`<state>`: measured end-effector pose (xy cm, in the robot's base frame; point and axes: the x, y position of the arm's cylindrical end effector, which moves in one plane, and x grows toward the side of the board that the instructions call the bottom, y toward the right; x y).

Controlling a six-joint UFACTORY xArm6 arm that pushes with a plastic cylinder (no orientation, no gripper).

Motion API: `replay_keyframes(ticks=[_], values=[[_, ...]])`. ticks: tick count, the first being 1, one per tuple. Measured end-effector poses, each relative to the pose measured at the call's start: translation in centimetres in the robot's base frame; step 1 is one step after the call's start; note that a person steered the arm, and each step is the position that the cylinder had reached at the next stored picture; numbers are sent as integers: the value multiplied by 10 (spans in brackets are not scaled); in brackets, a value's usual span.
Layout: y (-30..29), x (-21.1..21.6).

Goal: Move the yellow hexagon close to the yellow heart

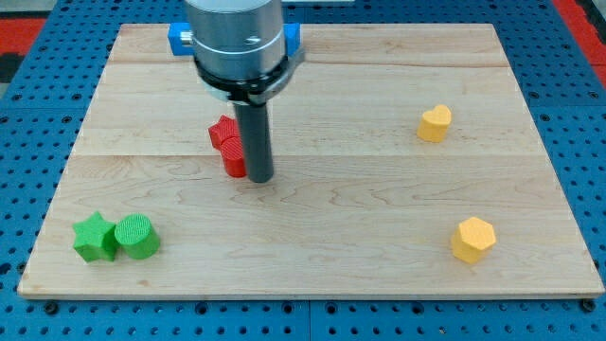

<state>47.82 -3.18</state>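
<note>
Two yellow blocks sit on the right side of the counter point(379, 218), well apart from each other. The yellow hexagon point(472, 239) lies near the counter's near right corner, and the yellow heart point(435, 123) rests farther back, slightly to the left of the hexagon. Nothing touches either of them.

The arm's end effector is a plain dark rod with nothing to open or close, and it has hold of nothing. It hangs from a grey cylindrical mount at the far middle-left of the scene. My tip point(260, 178) meets the wood at the left centre of the counter, far to the left of both yellow blocks. It stands just beside a red block point(227, 146), touching or almost touching that block's right edge; the rod hides part of the block, so its exact shape is hard to make out.

Two green blocks rest side by side, touching, at the near left corner: a green star point(95, 237) on the left and a green cylinder point(137, 237) on the right. Two blue blocks show at the far edge, partly hidden behind the arm's mount.
</note>
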Motion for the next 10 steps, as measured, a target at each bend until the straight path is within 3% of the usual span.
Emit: replay_keyframes(ticks=[2,3,4,5,7,10], values=[[229,17],[302,77],[261,113],[220,119],[156,69],[220,78]])
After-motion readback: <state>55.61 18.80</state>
